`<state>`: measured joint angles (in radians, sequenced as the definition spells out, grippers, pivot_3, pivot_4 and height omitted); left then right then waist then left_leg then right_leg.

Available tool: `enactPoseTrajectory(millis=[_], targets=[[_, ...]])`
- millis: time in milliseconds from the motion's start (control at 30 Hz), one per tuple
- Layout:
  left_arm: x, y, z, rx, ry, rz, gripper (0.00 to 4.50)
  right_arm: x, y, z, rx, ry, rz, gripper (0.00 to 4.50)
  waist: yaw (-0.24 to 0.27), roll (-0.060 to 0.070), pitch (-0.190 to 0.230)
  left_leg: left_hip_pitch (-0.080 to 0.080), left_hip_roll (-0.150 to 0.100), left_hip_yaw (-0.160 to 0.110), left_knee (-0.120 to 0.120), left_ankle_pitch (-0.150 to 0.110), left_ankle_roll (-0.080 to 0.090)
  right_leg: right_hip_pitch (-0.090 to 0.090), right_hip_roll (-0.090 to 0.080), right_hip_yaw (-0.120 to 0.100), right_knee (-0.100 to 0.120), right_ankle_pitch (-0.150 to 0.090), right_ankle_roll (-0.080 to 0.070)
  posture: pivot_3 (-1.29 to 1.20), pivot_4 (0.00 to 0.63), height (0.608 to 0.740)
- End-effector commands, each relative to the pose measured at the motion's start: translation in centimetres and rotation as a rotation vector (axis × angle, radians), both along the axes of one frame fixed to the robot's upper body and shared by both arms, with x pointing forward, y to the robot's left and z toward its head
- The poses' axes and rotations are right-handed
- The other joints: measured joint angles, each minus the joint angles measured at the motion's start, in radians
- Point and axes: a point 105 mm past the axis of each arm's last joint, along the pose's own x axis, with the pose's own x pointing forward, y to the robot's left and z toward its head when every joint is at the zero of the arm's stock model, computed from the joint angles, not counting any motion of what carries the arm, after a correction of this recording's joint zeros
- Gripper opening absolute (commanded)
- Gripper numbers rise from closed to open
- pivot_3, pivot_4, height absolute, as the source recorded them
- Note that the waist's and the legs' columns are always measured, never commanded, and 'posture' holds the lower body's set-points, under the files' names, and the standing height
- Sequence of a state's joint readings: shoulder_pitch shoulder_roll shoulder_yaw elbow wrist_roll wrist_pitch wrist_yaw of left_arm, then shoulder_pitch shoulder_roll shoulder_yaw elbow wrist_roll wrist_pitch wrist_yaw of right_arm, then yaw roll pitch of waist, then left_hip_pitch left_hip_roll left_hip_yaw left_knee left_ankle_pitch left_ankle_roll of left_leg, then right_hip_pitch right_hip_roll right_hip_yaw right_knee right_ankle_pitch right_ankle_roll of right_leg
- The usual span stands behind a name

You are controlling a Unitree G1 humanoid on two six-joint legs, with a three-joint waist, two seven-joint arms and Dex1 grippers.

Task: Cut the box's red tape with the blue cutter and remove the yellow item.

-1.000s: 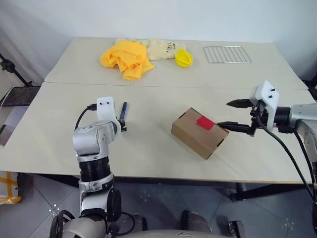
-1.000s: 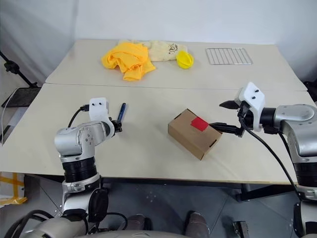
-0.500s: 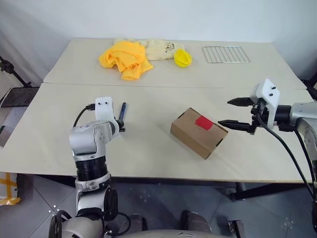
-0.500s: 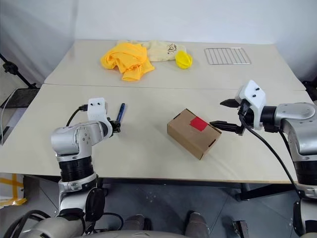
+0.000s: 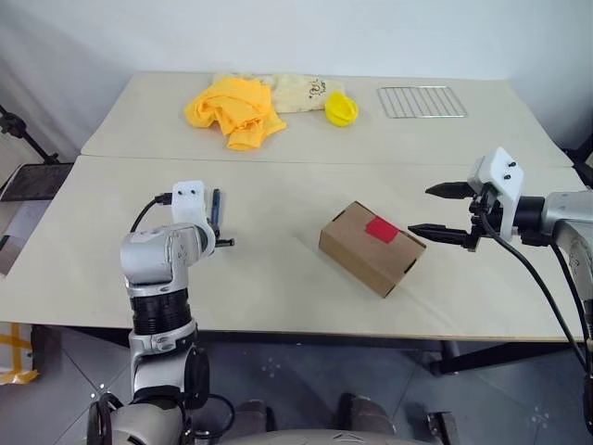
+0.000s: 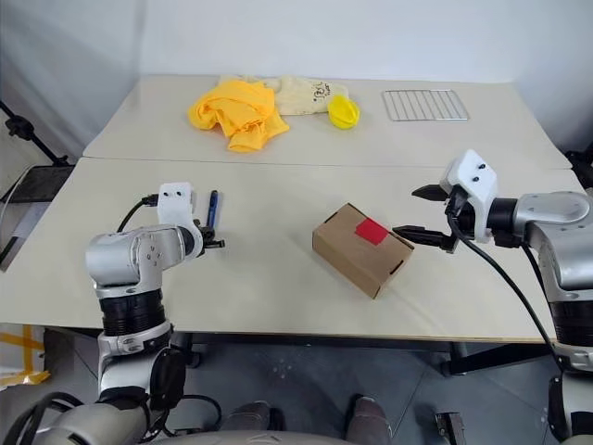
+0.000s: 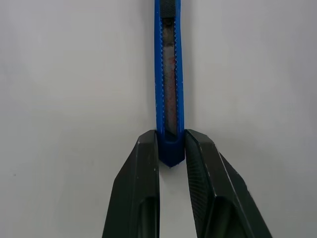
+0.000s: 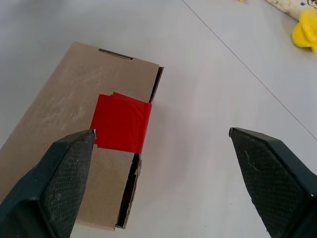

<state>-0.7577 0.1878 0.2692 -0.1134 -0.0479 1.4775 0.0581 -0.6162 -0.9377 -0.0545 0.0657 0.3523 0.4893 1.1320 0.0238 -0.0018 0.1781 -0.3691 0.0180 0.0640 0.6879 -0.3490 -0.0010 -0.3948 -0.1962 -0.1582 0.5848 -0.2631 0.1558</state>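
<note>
Pinching the blue cutter [image 7: 168, 99], left jaws grip; right jaws spread beside the box [image 5: 371, 247].

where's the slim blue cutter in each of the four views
Left eye view: slim blue pen-shaped cutter lies on the near table, left of centre, by the left gripper.
Right eye view: same spot, left of the brown cardboard box.
Left wrist view: centre, running upward, its near end between the black fingers.
Right wrist view: red tape and box here, no cutter.
Shared landmark: the left gripper beside the cutter.
</note>
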Motion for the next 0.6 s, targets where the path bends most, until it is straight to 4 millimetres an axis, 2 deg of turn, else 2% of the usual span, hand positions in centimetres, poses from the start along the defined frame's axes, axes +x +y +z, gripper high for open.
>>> enactPoseTrajectory(millis=[33,200,300,433,600], targets=[[-0.3,0.7,-1.1,0.026,0.047,-0.002,0.47,-0.2,-0.6,1.7,-0.015,-0.06,-0.021,4.5,0.0,0.0,0.0,0.0,0.0,0.0,0.0,0.0,0.0,0.0,0.0,0.0,0.0,0.0,0.0,0.0,0.15,0.74],[-0.3,1.2,-0.8,0.07,0.041,-0.037,0.47,-0.2,-0.6,1.6,-0.009,-0.065,-0.024,4.5,-0.002,0.0,0.0,0.0,0.0,0.0,0.0,0.0,0.0,0.0,0.0,0.0,0.0,0.0,0.0,0.0,0.15,0.74],[-0.2,1.0,0.1,0.14,-0.008,-0.144,0.47,-0.2,-0.6,1.6,-0.007,-0.067,-0.028,4.5,-0.004,0.0,0.0,0.0,0.0,0.0,0.0,0.0,0.0,0.0,0.0,0.0,0.0,0.0,0.0,0.0,0.15,0.74],[-1.3,0.3,1.1,0.246,-0.09,-0.457,0.47,-0.3,-0.9,1.8,-0.006,-0.073,-0.031,4.5,-0.011,0.0,0.0,0.0,0.001,0.0,-0.001,0.0,-0.001,-0.002,0.0,0.0,0.0,0.0,0.0,0.0,0.15,0.74],[-3.6,0.7,2.0,0.341,-0.206,-0.82,0.47,-0.9,-0.3,2.3,0.0,-0.081,-0.003,4.5,-0.011,0.0,0.0,-0.001,0.001,0.001,-0.001,0.0,-0.001,-0.002,0.0,0.0,-0.001,0.0,0.0,0.0,0.15,0.74]])
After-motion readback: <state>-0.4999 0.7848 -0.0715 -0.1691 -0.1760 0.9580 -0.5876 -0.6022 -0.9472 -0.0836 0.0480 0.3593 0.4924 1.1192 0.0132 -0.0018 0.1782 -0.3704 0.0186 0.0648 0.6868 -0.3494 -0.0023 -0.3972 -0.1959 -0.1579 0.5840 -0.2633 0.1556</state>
